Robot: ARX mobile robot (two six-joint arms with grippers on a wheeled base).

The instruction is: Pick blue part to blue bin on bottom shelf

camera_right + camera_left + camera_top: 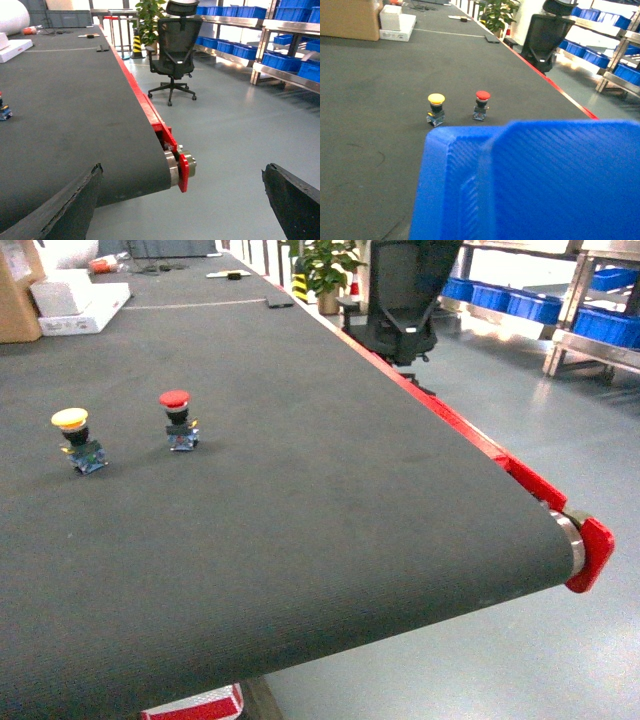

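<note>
A blue ribbed piece, the blue part (540, 180), fills the lower half of the left wrist view, hanging above the dark belt right in front of the camera. It covers my left gripper's fingers, which seem shut on it. My right gripper (180, 200) is open past the belt's end, over the floor, with nothing between its black fingers (65, 205). Several blue bins (235, 50) sit on the low tier of a steel rack (560, 340) far to the right; I cannot tell which one is the task's. Neither gripper shows in the head view.
A yellow-capped push button (75, 437) and a red-capped one (178, 418) stand on the conveyor belt (300, 490). The belt ends at a roller with a red guard (590, 555). A black office chair (400, 300) stands between belt and rack. Boxes (80, 300) lie at the far left.
</note>
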